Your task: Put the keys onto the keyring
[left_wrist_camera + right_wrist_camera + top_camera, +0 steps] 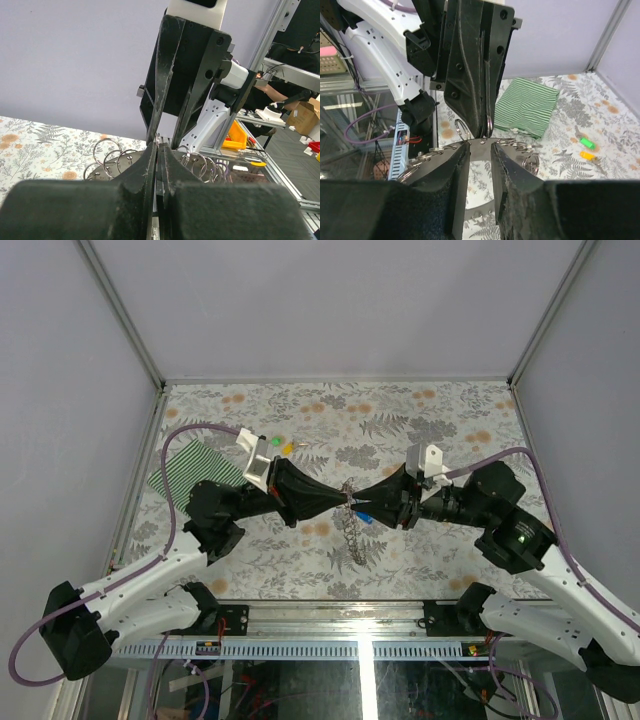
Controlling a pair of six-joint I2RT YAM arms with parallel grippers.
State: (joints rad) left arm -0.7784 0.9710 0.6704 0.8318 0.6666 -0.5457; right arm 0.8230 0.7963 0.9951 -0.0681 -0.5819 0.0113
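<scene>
The keyring (354,535), a grey metal piece carrying several small split rings, hangs in mid-air between both grippers, its chain trailing down. My left gripper (340,500) is shut on one of its rings, seen close up with the jaws pressed together (159,149). My right gripper (368,502) faces it. Its jaws stand apart (480,145) astride the keyring's plate (480,152), without pinching it. Green (275,441) and yellow (288,448) keys lie on the table behind the left arm, the green key (587,143) also showing in the right wrist view. A blue bit (362,517) shows under the right gripper's tip.
A green-and-white striped cloth (195,472) lies at the table's left side, partly under the left arm, and shows as the cloth (527,105) in the right wrist view. Grey walls close in the floral tabletop (450,430) on three sides.
</scene>
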